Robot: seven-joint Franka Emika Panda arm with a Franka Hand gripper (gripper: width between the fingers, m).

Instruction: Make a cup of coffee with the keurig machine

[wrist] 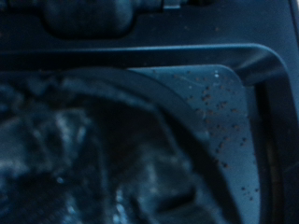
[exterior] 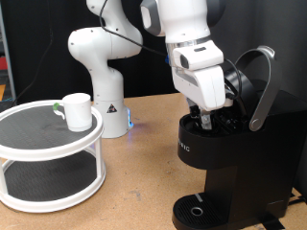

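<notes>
The arm is reaching down from the exterior view's top, and its gripper (exterior: 204, 117) is sitting low inside the open top of the keurig (exterior: 225, 158), at the pod chamber. The fingers are hidden by the hand's white body and the dark chamber rim, so whether they are spread, closed or grasping anything cannot be told.

The keurig is standing at the exterior view's right on the wooden table (exterior: 134, 196). Its lid is standing raised, with the grey handle (exterior: 261, 86) arching up and back behind the hand. The round drip tray (exterior: 197, 211) at its foot is showing at the exterior view's bottom, with no cup on it.

The mug (exterior: 77, 110) is sitting well apart from the machine, at the exterior view's left, on the top tier of a round white two-tier stand (exterior: 53, 163). It is upright, with its handle pointing towards the exterior view's left. The arm's white base (exterior: 101, 81) is standing behind, between the stand and the machine, with a small blue light glowing near its foot.

The wrist view is showing only dark, blurred surfaces very close up: a curved black edge and a grey speckled panel (wrist: 220, 121), apparently the inside of the machine. No fingers and no pod can be made out there.
</notes>
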